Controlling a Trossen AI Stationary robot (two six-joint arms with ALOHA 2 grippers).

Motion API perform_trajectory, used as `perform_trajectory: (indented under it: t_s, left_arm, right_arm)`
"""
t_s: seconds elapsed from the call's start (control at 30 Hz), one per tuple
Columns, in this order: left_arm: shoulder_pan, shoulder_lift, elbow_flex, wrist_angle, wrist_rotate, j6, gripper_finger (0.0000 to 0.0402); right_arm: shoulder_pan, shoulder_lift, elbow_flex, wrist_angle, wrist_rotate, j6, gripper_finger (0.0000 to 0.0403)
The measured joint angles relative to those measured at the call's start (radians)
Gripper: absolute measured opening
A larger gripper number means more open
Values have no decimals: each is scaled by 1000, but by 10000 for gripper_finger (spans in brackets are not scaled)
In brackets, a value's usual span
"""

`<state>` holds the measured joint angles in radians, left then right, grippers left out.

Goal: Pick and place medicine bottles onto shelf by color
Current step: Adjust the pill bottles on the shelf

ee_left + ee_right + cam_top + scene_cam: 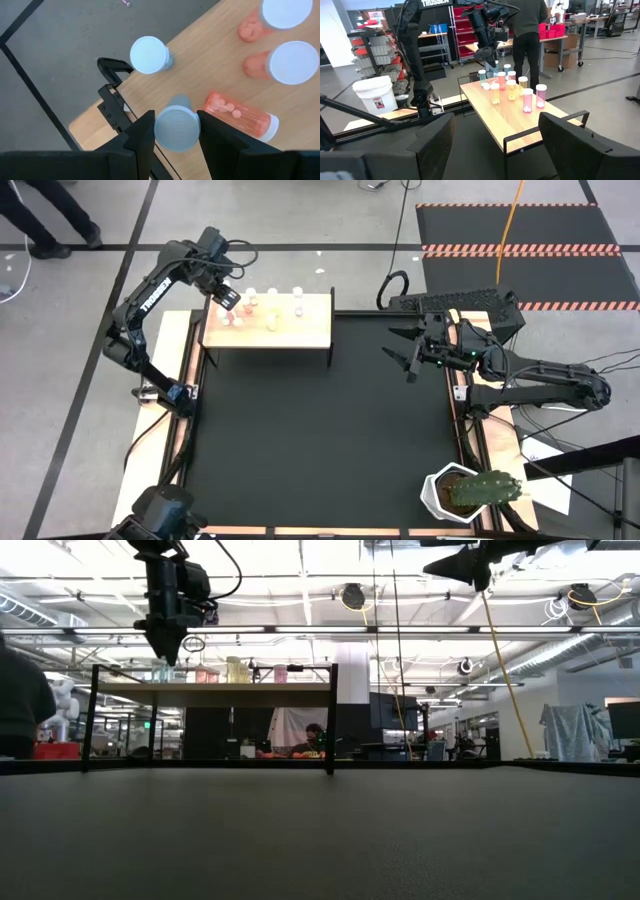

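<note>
- Where the left gripper [176, 145] hangs over the far left corner of the shelf [310, 330], its two fingers [141, 137] are closed narrowly on a blue bottle [176, 129], one finger against each side of the white cap
- Just beyond that grip, a second blue bottle [149, 55] stands upright near the shelf's edge, apart from the held one
- Right beside the held bottle, a pink bottle [242, 115] lies on its side on the pale wood, pills visible inside
- Farther out from the gripper, two more pink bottles [291, 62] stand upright, white caps up
- Yellow-tan bottles [495, 92] stand among the cluster toward the shelf's middle, seen from the right wrist view
- Shelf: pale-wood top on dark legs, set at the far edge of the black mat [320, 440]
- Right gripper [400, 355]: well apart from the shelf, raised over the mat's right side, jaws spread wide, holding nothing
- Potted cactus [470, 492]: at the near right corner of the table, far from both grippers
- Person [530, 30]: standing in the room beyond the shelf
</note>
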<state>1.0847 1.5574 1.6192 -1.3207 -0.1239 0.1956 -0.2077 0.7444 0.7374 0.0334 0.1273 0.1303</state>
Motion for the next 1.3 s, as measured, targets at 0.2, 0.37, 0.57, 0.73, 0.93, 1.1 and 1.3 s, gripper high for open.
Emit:
perform_trajectory:
  t_s: [0.2,0.37,0.57,0.73,0.93,1.1,1.3]
  left_arm:
    - [0,0,0,5,-3,2,145]
    - [10,0,0,14,26,-2,145]
    - [13,0,-63,29,38,8,145]
    - [7,1,-113,37,79,2,145]
    - [-28,0,-96,45,93,3,145]
    - [-43,-3,-71,32,98,12,145]
    - [-29,-3,-71,29,77,8,145]
  right_arm:
    - [0,0,0,0,1,0,283]
    - [0,-2,0,0,1,0,283]
    - [0,-6,0,0,0,-4,283]
    - [0,-13,0,0,0,-4,283]
    - [0,-20,0,0,1,-11,283]
    - [0,-20,0,0,1,-11,283]
    - [0,-20,0,0,1,-11,283]
